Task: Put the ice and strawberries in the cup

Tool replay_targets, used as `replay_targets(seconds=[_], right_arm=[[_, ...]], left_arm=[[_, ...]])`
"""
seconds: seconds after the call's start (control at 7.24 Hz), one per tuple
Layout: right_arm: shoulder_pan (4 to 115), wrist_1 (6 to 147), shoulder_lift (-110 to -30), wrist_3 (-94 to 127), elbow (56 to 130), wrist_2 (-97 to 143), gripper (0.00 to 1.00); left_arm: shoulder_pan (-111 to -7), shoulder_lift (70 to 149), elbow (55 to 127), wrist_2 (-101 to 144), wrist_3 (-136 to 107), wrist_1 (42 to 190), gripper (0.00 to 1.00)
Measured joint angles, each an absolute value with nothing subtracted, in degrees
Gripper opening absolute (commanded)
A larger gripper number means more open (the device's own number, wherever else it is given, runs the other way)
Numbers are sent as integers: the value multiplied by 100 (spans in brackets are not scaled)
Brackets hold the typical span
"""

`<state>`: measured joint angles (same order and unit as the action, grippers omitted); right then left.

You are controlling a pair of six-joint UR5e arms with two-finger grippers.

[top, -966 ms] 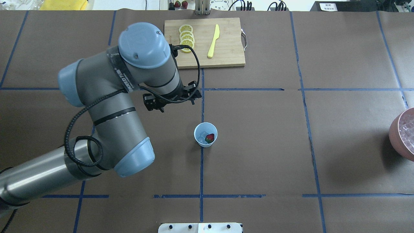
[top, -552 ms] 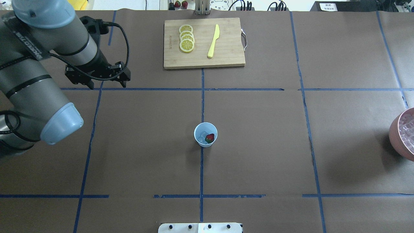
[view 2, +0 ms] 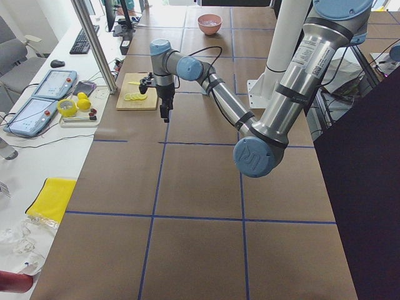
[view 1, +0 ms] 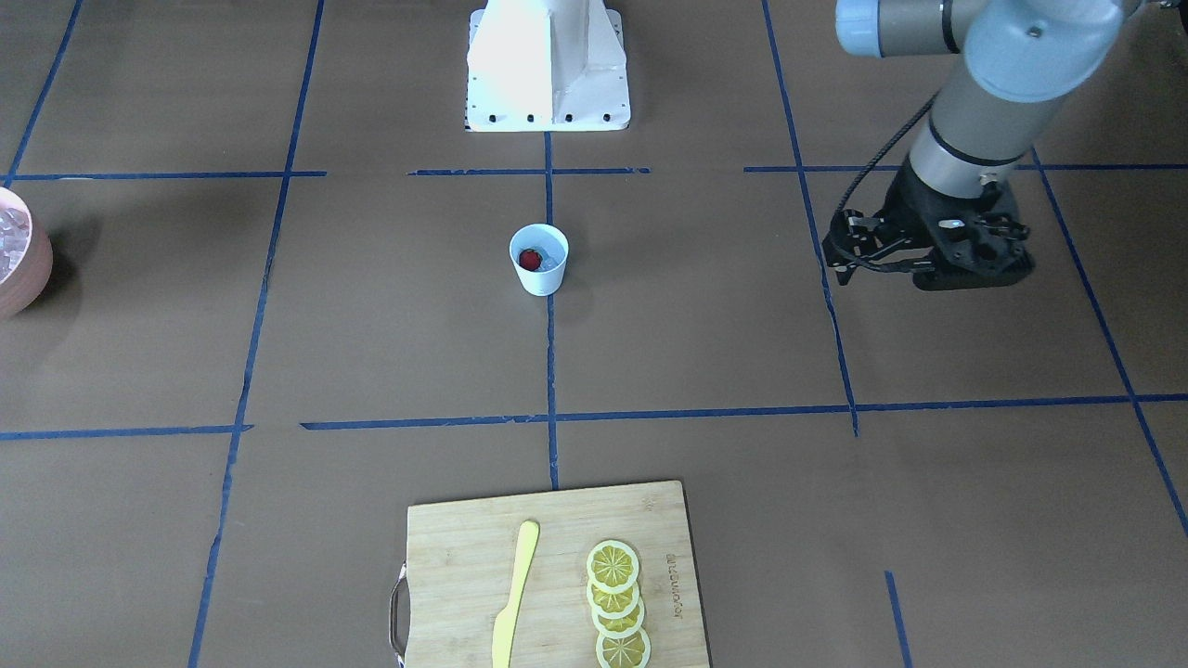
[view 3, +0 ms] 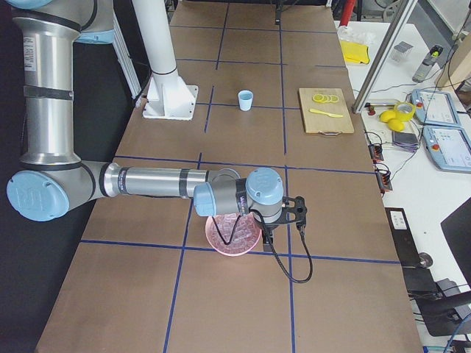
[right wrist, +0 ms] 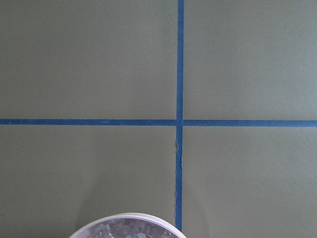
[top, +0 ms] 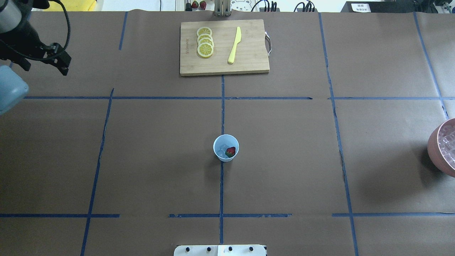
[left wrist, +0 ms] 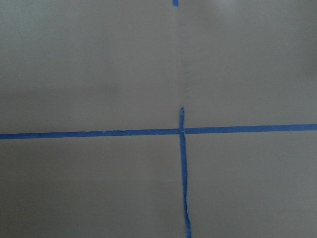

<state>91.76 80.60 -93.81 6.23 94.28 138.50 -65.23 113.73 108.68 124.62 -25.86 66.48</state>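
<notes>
- Ice (view 1: 7, 232) held in reserve fills the pink bowl (view 1: 30, 278) at the front view's left edge. That is the robot's right side, within that arm's reach. The right pincer (view 3: 267, 234) hangs beside the bowl, but I cannot tell whether it is spread or closed.
- Mid-bench (view 1: 696, 353), where either arm could reach it, the cup (view 1: 539, 276) stands upright. The strawberry (view 1: 530, 259) and ice chunks (view 1: 553, 263) lie inside it, so the task looks done.
- Nearer the camera, a cutting board (view 1: 566, 520) carries a yellow knife (view 1: 513, 594) and lemon slices (view 1: 615, 603), well apart from the cup and seemingly not needed.
- At the right, the left pincer (view 1: 928, 269) hovers over bare bench with its jaws spread and nothing held, well clear of the cup and still moving away from it.
</notes>
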Motion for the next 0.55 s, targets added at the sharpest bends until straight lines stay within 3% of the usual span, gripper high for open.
replay_targets(seconds=[0.55], right_arm=[[9176, 8058, -9438, 597, 9328, 13894, 100]], left_arm=[[-8165, 10684, 9523, 13019, 175, 7119, 100]])
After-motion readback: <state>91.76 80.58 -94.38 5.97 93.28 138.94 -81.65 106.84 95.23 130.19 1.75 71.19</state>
